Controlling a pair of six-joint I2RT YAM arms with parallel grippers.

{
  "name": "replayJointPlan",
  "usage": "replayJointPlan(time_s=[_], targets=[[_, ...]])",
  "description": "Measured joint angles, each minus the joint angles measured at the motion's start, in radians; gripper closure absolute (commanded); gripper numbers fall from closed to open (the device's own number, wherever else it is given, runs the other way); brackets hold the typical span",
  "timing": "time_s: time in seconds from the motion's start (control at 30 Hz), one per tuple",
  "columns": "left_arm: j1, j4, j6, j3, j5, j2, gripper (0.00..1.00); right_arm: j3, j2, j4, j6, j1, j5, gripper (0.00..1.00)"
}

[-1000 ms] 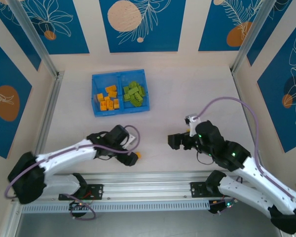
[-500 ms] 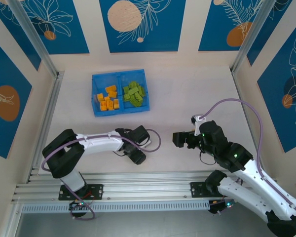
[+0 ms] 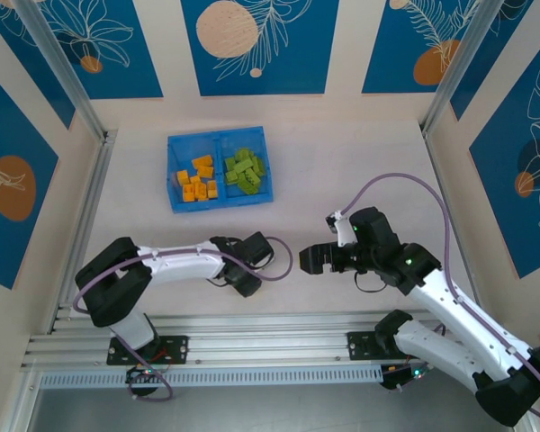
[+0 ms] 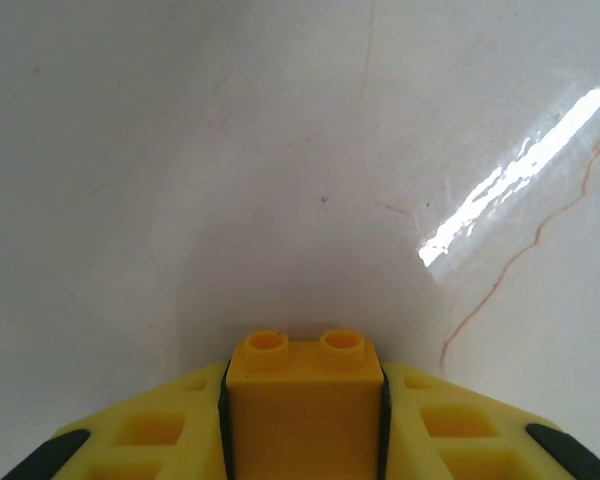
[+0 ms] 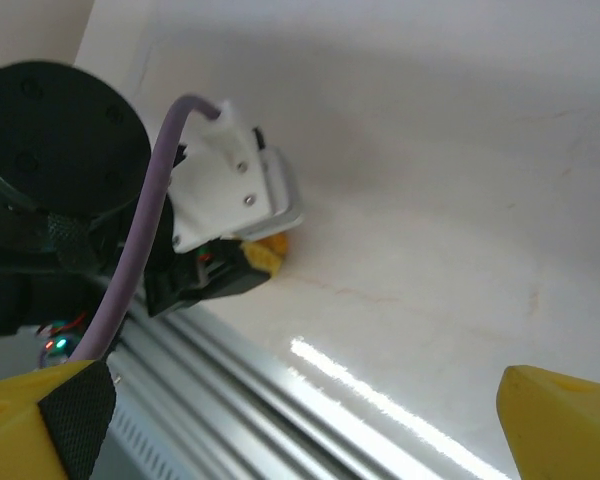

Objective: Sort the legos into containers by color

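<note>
My right gripper [image 3: 311, 260] has shifted left toward my left gripper [image 3: 246, 282] since half a second ago, and its fingers are spread wide on nothing. Left is clamped on an orange-yellow brick [image 4: 303, 395] near the table's [image 3: 360, 162] front edge, well apart from the blue tray [image 3: 172, 175]. The tray's left compartment holds orange legos [image 3: 198, 180], its right green legos [image 3: 245, 171].

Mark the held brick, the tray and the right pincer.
brick [image 4: 303, 410]: left wrist view, middle of its front face.
tray [image 3: 225, 205]: top view, near rim.
right pincer [image 3: 308, 259]: top view, midway between its fingertips.
</note>
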Motion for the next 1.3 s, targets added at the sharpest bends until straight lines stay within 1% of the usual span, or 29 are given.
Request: replayJointPlan(time_s=[0.03, 0.13, 0.2, 0.3, 0.37, 0.4, 0.5, 0.57, 0.63, 0.7, 0.83, 0.93, 1.1, 1.17, 1.3], targets=[[-0.001, 0.002, -0.008, -0.011, -0.006, -0.013, 0.76, 0.0, 0.008, 0.004, 0.0, -0.006, -0.024, 0.0], [0.0, 0.002, -0.034, -0.04, -0.048, -0.064, 0.77, 0.0, 0.01, 0.016, 0.002, -0.028, -0.07, 0.0], [0.003, 0.002, -0.051, -0.042, -0.083, -0.106, 0.76, 0.0, 0.01, 0.026, 0.008, -0.042, -0.087, 0.0], [0.032, 0.006, -0.067, -0.034, -0.13, -0.189, 0.75, 0.0, 0.01, 0.035, 0.012, -0.062, -0.098, 0.0], [0.082, 0.006, -0.069, -0.009, -0.15, -0.238, 0.75, 0.002, 0.011, 0.037, 0.013, -0.074, -0.098, 0.0], [0.122, 0.006, -0.068, 0.01, -0.158, -0.261, 0.75, 0.005, 0.011, 0.038, 0.013, -0.079, -0.098, 0.0], [0.272, 0.021, -0.057, 0.081, -0.172, -0.307, 0.76, 0.007, 0.011, 0.048, 0.016, -0.09, -0.098, 0.0], [0.378, 0.034, -0.041, 0.14, -0.175, -0.304, 0.76, 0.007, 0.013, 0.057, 0.021, -0.095, -0.1, 0.01], [0.48, 0.048, -0.016, 0.223, -0.179, -0.266, 0.76, 0.007, 0.019, 0.072, 0.027, -0.1, -0.104, 0.01], [0.552, 0.069, 0.0, 0.308, -0.179, -0.199, 0.76, 0.007, 0.03, 0.084, 0.034, -0.103, -0.109, 0.0], [0.666, 0.124, 0.012, 0.489, -0.172, 0.003, 0.77, 0.007, 0.041, 0.095, 0.039, -0.107, -0.117, 0.0], [0.716, 0.134, 0.012, 0.631, -0.167, 0.18, 0.77, 0.007, 0.043, 0.098, 0.042, -0.113, -0.124, 0.0], [0.761, 0.124, 0.011, 0.826, -0.191, 0.414, 0.77, 0.007, 0.041, 0.097, 0.043, -0.118, -0.132, 0.0], [0.772, 0.117, 0.011, 0.883, -0.198, 0.478, 0.73, 0.007, 0.033, 0.095, 0.046, -0.119, -0.132, 0.0], [0.787, 0.1, 0.003, 0.923, -0.202, 0.52, 0.51, 0.007, 0.001, 0.09, 0.058, -0.12, -0.132, 0.01]])
